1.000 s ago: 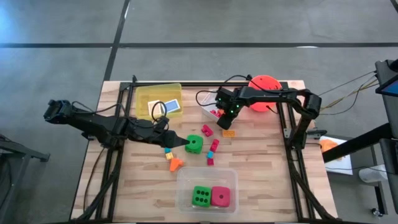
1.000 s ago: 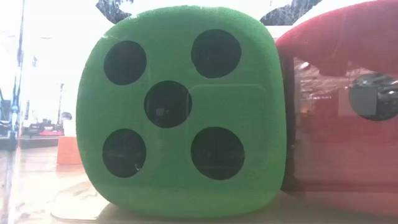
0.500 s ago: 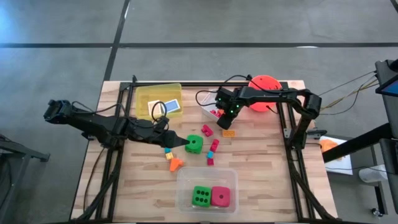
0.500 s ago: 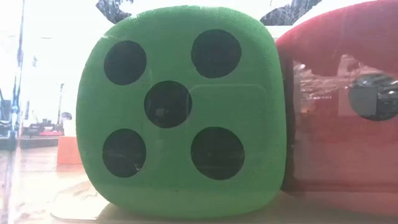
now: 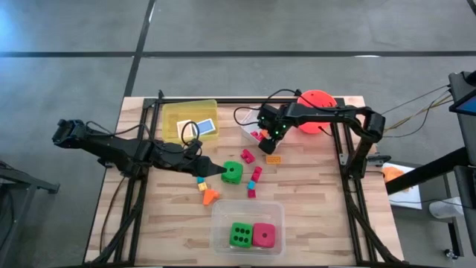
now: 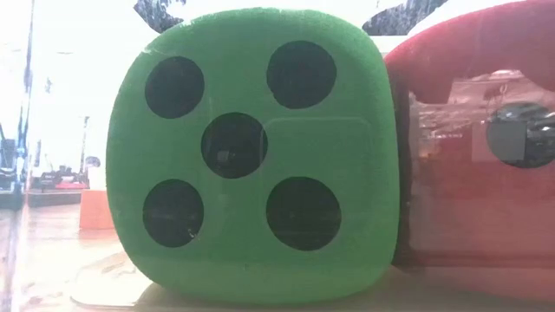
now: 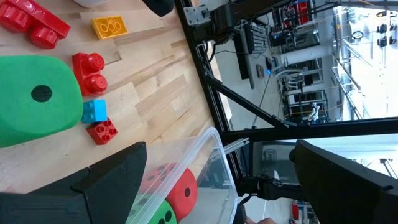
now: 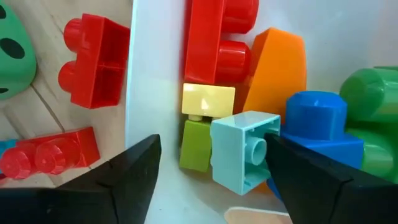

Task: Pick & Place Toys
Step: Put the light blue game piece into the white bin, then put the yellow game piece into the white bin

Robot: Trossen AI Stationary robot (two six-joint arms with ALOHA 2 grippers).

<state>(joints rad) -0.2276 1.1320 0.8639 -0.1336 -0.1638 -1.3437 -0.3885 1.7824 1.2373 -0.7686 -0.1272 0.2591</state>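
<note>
Item: right gripper, jaws spread, nothing pinched, hanging over the white tub at the far middle of the counter. Directly between the jaws: light blue block, resting loose among red, orange and green blocks inside the tub. Arm reaching leftward from the right post, wrist pitched down.

Item: left gripper, jaws spread wide, tips just left of the green die at mid-counter; nearer arm for it. Arm stretched high from the left.

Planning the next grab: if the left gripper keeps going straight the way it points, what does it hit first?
Most likely something at the far right side, not the green die: the left gripper, fingers spread, points well past it, high above the counter. Exact gap is unclear.
</note>
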